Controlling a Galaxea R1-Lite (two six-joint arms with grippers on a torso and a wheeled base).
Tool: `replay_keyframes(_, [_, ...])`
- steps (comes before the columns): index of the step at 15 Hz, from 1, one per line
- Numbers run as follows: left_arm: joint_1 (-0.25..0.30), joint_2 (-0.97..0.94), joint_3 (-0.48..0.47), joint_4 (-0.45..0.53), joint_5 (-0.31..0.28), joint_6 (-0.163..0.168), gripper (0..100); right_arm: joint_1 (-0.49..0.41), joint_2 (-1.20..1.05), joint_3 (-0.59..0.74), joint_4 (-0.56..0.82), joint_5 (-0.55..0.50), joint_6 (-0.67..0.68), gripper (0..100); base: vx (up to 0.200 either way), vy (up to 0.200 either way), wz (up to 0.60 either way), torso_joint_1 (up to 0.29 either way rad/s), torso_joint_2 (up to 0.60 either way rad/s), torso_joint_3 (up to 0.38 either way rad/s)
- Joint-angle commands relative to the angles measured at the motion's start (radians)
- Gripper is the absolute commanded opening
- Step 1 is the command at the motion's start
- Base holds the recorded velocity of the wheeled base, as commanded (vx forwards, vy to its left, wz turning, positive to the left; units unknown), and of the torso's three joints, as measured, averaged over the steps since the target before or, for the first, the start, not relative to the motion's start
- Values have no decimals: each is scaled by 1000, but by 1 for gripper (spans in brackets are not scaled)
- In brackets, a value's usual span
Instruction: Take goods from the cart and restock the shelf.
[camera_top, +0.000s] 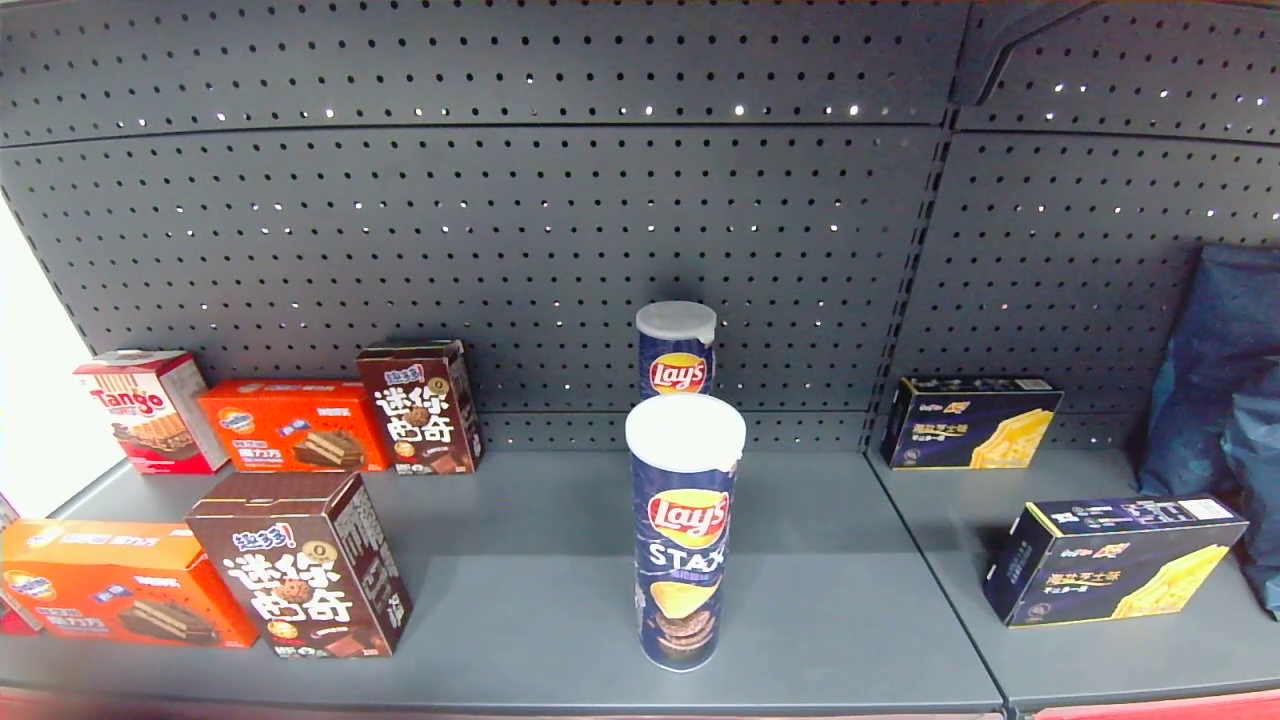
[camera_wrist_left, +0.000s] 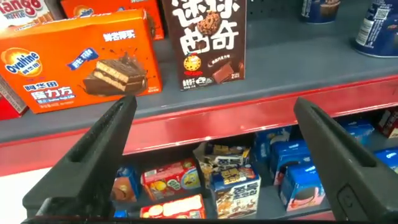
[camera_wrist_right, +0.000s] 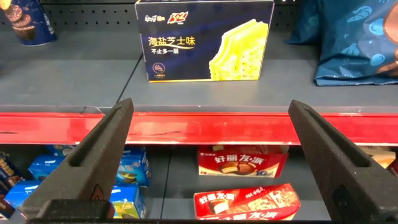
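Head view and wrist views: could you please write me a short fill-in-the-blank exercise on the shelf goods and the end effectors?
1. The front can has a ___ lid.
2. The rear can stands directly ___ the front can.
3. At the left side of the front brown box lies an ___ box.
4. The left end effector and the right end effector are both ___.

Missing words: white; behind; orange; open.
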Motion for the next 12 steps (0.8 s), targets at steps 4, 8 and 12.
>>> replay_keyframes(4, [0, -1, 0, -1, 75, -44, 100, 0, 1, 0, -1, 1, 1, 100, 0, 0, 0, 0, 0, 0])
replay_keyframes(8, [0, -1, 0, -1, 78, -67, 100, 0, 1, 0, -1, 1, -1, 100, 0, 0, 0, 0, 0, 0])
replay_keyframes(12, [0, -1, 0, -1, 79, -72, 100, 0, 1, 0, -1, 1, -1, 100, -50, 0, 0, 1, 1, 1])
